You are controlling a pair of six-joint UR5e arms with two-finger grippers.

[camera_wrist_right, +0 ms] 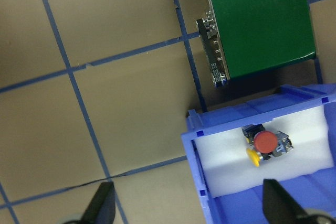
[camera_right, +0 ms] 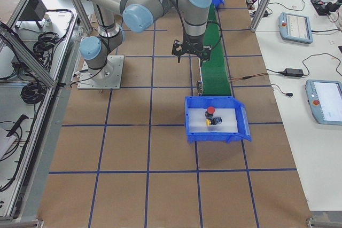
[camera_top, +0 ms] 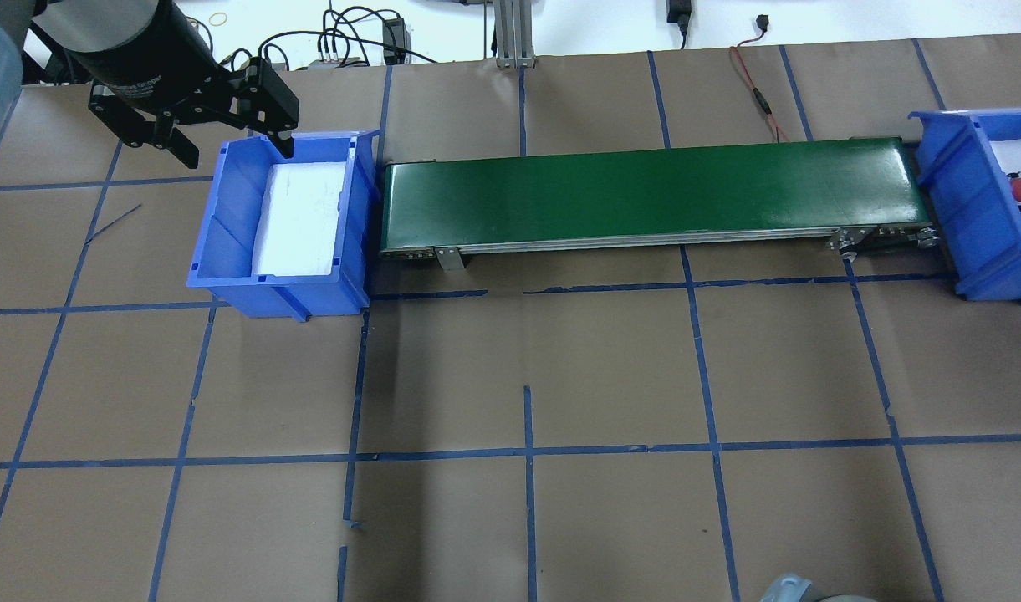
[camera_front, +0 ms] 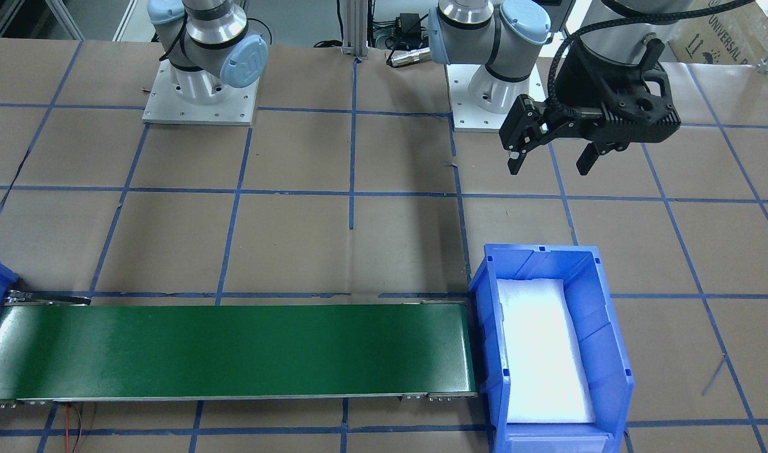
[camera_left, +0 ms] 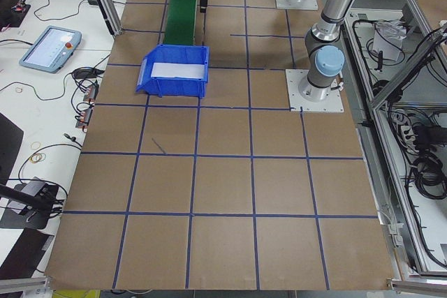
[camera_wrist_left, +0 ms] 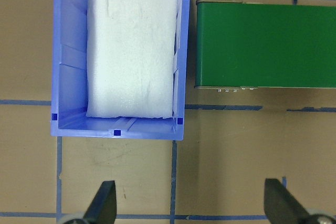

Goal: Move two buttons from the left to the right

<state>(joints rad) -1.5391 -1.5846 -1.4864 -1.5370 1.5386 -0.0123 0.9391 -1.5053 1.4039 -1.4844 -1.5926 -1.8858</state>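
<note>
You have two grippers, two bins and two buttons. The left gripper [camera_front: 550, 165] hangs wide open and empty near the foam-lined left bin [camera_top: 226, 238]. Past the one green belt [camera_top: 644, 196], the right bin [camera_right: 191, 126] holds the red button [camera_wrist_right: 265, 141] beside the yellow button [camera_wrist_right: 253, 157]. The right gripper [camera_wrist_right: 189, 204] hovers near it, wide open and empty.

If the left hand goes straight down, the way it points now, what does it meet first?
Probably the paper-covered table, beside the blue bin and not inside it; depth is unclear.

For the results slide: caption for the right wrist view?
Red button and yellow button lie together on the white foam in the blue bin at the green conveyor's end.
</note>
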